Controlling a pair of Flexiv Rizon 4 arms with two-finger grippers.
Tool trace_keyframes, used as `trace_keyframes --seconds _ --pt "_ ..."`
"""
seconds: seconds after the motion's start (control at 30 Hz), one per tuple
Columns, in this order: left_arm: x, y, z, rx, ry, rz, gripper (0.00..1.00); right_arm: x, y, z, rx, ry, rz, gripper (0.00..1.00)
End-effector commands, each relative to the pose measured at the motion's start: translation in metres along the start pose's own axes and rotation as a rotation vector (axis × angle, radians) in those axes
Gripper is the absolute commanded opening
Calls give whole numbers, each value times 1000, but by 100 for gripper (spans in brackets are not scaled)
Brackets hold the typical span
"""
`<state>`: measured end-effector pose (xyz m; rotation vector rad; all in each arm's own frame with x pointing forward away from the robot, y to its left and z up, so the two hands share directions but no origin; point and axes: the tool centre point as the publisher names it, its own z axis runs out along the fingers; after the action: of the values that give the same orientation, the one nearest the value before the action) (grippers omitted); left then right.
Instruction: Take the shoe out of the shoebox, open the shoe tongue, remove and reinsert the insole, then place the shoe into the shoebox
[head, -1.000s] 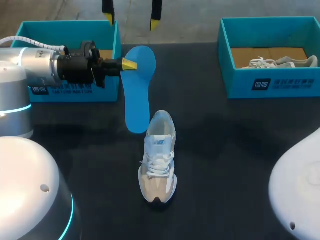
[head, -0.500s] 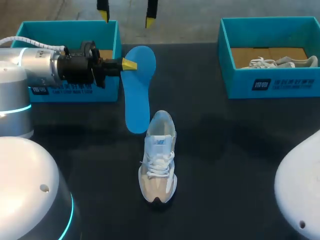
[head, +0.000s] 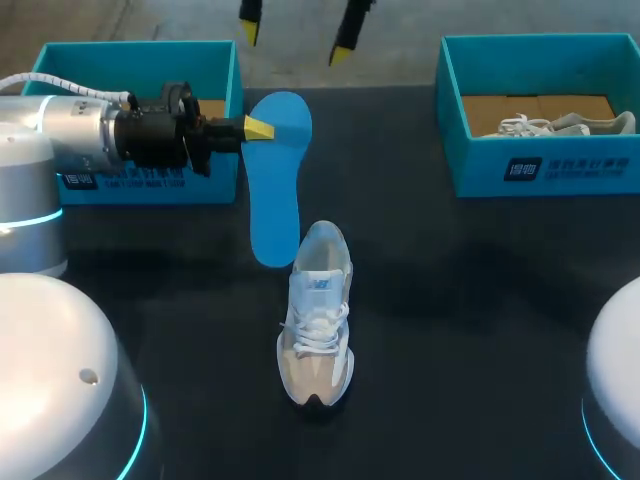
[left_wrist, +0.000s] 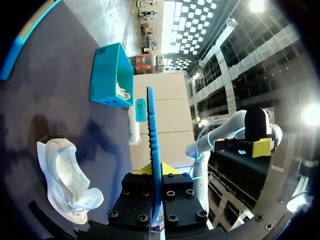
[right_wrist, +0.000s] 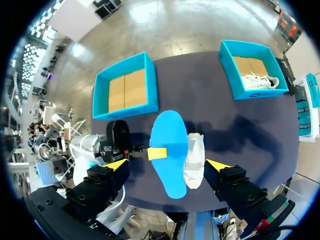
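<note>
My left gripper (head: 256, 128) is shut on the toe end of a blue insole (head: 274, 185), which it holds flat above the table, heel end toward the shoe. In the left wrist view the insole (left_wrist: 152, 135) stands edge-on between the fingers. The white and beige shoe (head: 317, 322) lies on the dark table, toe toward the front, its opening next to the insole's tip. My right gripper (head: 296, 35) hangs open high over the table's far edge. From its wrist view it (right_wrist: 167, 165) looks down on the insole (right_wrist: 170, 150) and shoe (right_wrist: 194, 160).
An empty teal shoebox (head: 140, 62) stands at the back left, right behind my left gripper. A second teal shoebox (head: 520, 170) at the back right holds another white shoe (head: 560, 124). Bare dark tabletop (head: 460, 320) surrounds the shoe.
My right gripper has shifted to the right above the far edge of the table. The left gripper, insole and shoe have stayed put.
</note>
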<state>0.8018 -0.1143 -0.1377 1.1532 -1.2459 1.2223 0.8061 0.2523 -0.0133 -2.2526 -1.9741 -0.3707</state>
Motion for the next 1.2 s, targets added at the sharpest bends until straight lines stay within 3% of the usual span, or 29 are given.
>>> trace_keyframes --seconds 0.03,0.47,1.2 --pt "0 1 0 1 -3 0 0 -21 -4 -1 -13 353 -2 100" --pt "0 1 0 1 -3 0 0 -50 -8 5 -10 674 6 100" --pt "0 1 0 1 -3 0 0 -72 -13 31 21 1027 -13 100"
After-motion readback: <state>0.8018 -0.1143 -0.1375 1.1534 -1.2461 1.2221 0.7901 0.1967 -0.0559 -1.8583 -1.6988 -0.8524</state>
